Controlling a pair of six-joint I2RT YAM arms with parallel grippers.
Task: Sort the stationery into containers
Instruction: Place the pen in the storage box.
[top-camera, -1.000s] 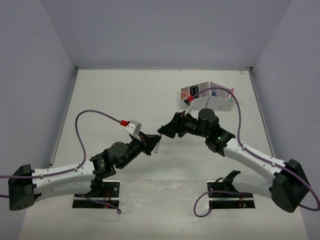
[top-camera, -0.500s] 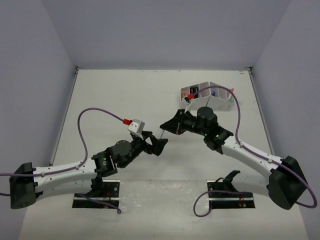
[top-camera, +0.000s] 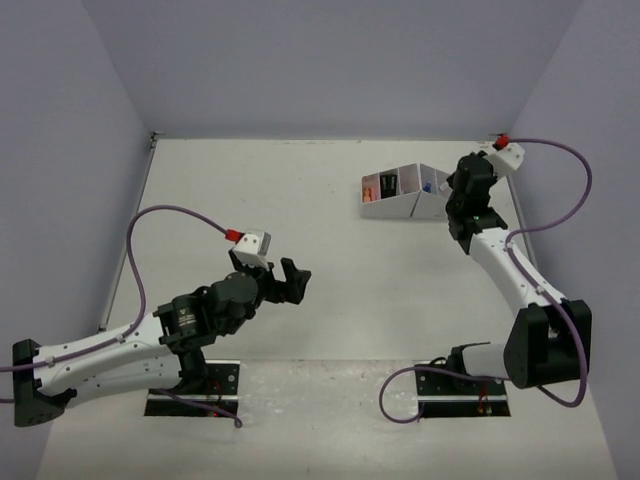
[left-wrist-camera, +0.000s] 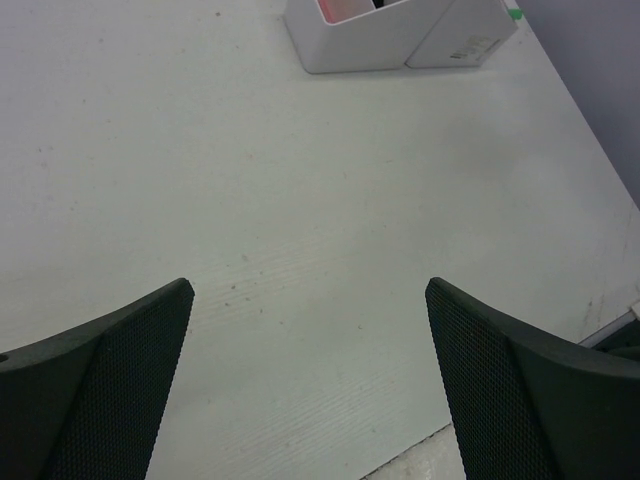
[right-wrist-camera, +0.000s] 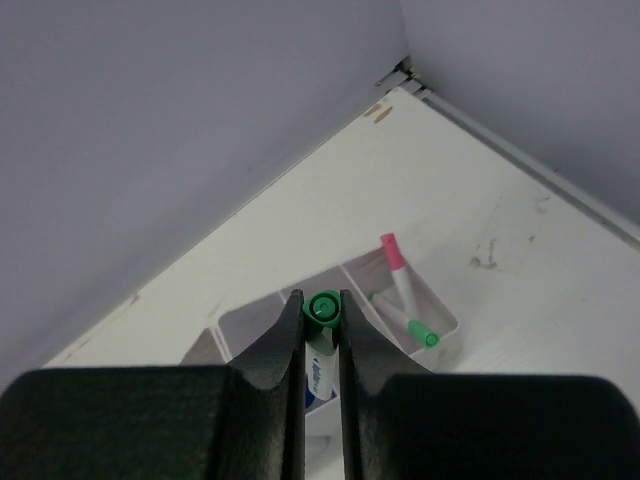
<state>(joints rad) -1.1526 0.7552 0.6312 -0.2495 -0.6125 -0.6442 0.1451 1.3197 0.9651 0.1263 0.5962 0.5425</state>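
Okay, right tool (right-wrist-camera: 322, 350) is pinching the green-capped pen (right-wrist-camera: 322, 307) upright, directly over the organizer (top-camera: 392, 208). Left tool (left-wrist-camera: 308, 290) is spread wide, well short of it. My worry: an off-centre release clips the organizer's edge and the pen drops onto the surface (left-wrist-camera: 300, 180).

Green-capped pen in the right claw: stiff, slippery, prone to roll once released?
Likely stiff: the green-capped pen hangs straight, pinched near its cap by the right claw. Probably light, judging by its thin barrel. Round body, so apt to roll on a flat table; inside the white organizer it should rest slanted against a wall, like the pink-capped pen there.
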